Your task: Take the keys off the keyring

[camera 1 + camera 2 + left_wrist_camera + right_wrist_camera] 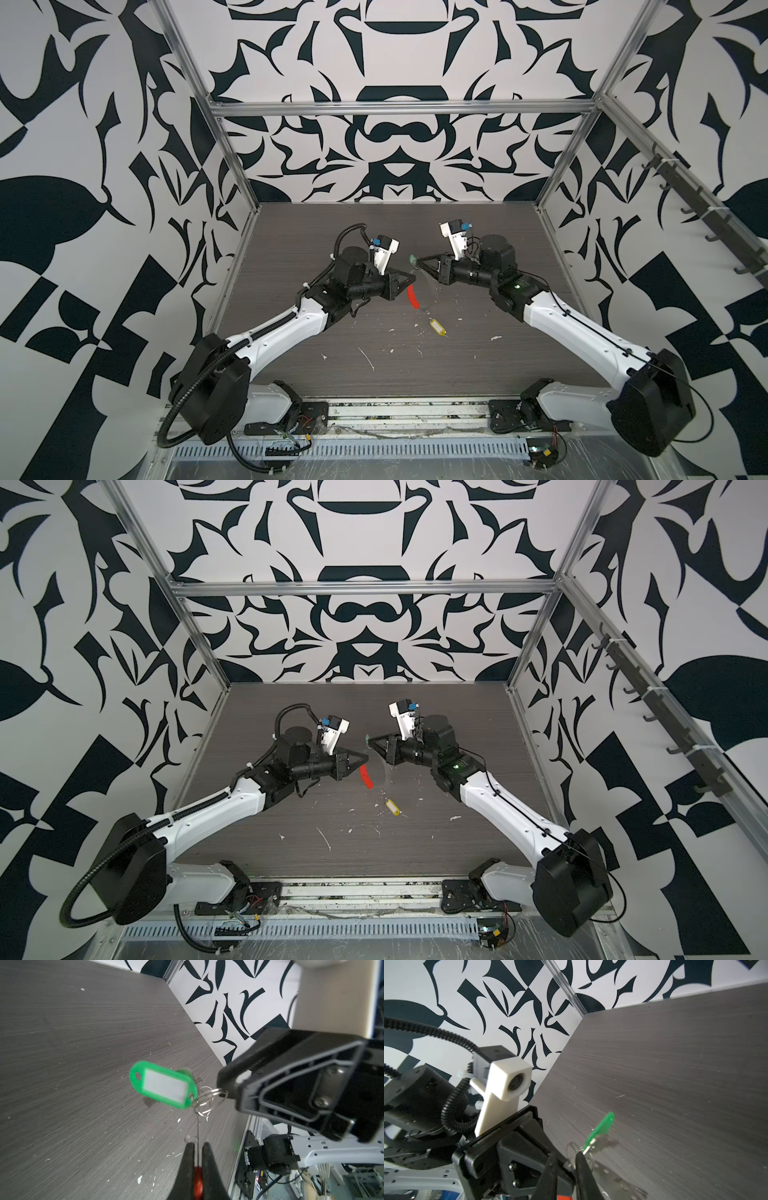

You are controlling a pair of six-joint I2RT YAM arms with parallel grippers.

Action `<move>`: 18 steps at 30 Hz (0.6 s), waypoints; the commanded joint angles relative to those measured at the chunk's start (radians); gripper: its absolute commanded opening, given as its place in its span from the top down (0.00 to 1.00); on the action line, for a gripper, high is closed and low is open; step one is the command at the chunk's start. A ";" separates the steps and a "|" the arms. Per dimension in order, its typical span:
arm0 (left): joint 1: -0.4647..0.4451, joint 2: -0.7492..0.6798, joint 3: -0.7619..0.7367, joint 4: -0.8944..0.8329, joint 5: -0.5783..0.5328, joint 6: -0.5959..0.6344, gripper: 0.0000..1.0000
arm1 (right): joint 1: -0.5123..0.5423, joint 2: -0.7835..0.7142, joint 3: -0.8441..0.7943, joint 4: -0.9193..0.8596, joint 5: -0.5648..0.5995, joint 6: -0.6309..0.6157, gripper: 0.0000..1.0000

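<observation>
There were one green key (164, 1084), one yellow key (438, 328), one keyring (411, 297), two arms, the left arm (291, 324) and the right arm (561, 318), and many small white scraps (368, 359).

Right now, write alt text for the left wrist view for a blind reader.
A green plastic key tag with a white face hangs from small metal rings at the right gripper, over a dark grey table. The left gripper is shut on the thin grey hoop.

Robotics lab cell: aluminium frame (399, 109), patterned walls (83, 166), exposed wiring (299, 444).
</observation>
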 commanded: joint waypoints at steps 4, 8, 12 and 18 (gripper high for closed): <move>0.058 0.044 -0.021 0.101 0.103 -0.276 1.00 | -0.001 -0.094 0.051 -0.118 0.174 -0.035 0.56; 0.074 0.045 -0.054 0.214 0.131 -0.397 1.00 | -0.003 -0.131 0.052 -0.170 0.202 -0.061 0.54; 0.110 0.070 -0.080 0.402 0.192 -0.552 1.00 | -0.003 -0.165 0.027 -0.174 0.233 -0.070 0.55; 0.220 0.047 -0.149 0.536 0.133 -0.747 1.00 | -0.003 -0.214 0.002 -0.204 0.185 -0.119 0.55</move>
